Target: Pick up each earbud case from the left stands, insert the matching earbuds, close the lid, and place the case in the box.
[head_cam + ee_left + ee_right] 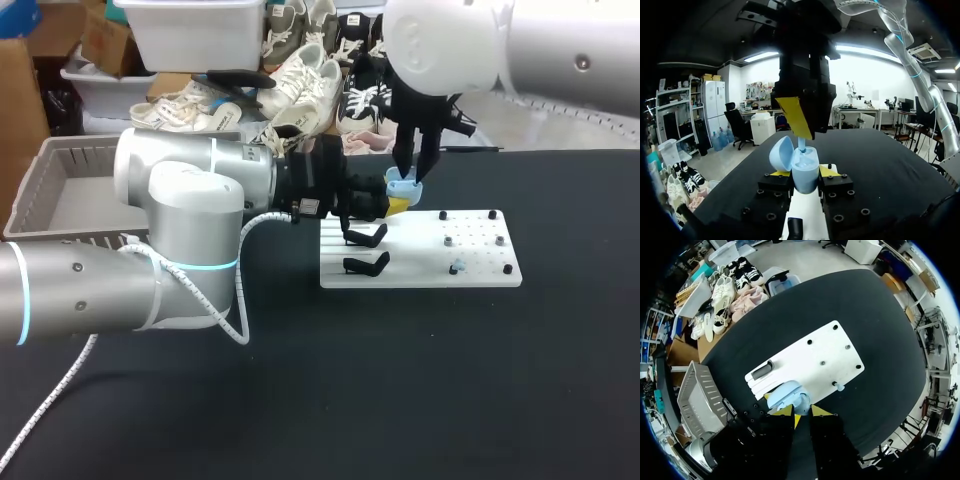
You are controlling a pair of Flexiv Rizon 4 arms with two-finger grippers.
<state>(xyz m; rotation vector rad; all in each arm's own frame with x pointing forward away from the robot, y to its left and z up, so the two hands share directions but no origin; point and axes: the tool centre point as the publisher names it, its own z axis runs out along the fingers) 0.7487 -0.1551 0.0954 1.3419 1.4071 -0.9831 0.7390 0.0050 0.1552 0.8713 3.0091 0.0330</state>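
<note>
pale blue earbud case point(805, 172), lid open

- Case point(403, 186): pale blue, plain, lid and body alike.
- Earbud point(801, 144): same pale blue as case.
- Left gripper point(804, 172): black, bright yellow tips.
- Right gripper point(801, 412): black, bright yellow tips.
- Board point(480, 270): white, with rows of small holes and long grooves.
- Pegs point(492, 213): black dots scattered over board, some greyer.
- Stands point(365, 237): black.
- Table point(400, 400): matt black, unpatterned.
- Box point(60, 150): light grey, walls slatted in a regular pattern.
- Left arm point(190, 215): silver-grey, ringed with thin cyan bands.
- Cable point(243, 310): white, braided.
- Right arm point(440, 45): white shading to silver-grey.
</note>
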